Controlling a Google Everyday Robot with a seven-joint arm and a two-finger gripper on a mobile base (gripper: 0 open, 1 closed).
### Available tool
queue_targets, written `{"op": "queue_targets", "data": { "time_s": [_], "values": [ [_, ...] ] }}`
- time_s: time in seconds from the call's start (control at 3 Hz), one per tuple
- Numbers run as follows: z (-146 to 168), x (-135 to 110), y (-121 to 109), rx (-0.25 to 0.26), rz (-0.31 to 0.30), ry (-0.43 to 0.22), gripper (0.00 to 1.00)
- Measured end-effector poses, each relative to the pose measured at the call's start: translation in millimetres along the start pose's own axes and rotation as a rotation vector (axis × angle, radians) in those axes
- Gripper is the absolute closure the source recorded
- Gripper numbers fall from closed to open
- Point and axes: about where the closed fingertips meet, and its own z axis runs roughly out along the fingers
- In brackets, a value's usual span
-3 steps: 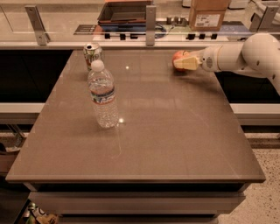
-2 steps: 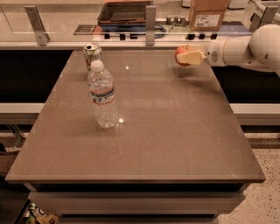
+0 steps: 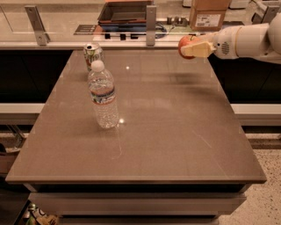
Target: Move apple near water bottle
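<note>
**Apple (image 3: 184, 41), round and red-orange, gripped in the claw (image 3: 189, 48)**

I count one apple, one tall clear ribbed plastic water bottle (image 3: 103, 94) with a white cap, one short metal soda can (image 3: 93, 53) and one claw. My claw is closed on the apple, holding it off the brown tabletop (image 3: 175, 132) at the far right corner. The water bottle stands upright on the left half, well apart from the apple, with the can just behind it. Only tabletop surface lies between apple and bottle. A brown cardboard box (image 3: 208, 13) sits on the counter behind the claw.
</note>
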Motion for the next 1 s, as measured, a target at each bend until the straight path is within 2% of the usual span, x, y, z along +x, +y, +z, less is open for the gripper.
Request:
{"op": "queue_targets", "data": {
  "time_s": [0.33,1.0],
  "values": [
    [-16,-5,29,-0.046,-0.008,0.027,1.00],
    [-40,3,80,-0.098,-0.017,0.077,1.00]
  ]
}}
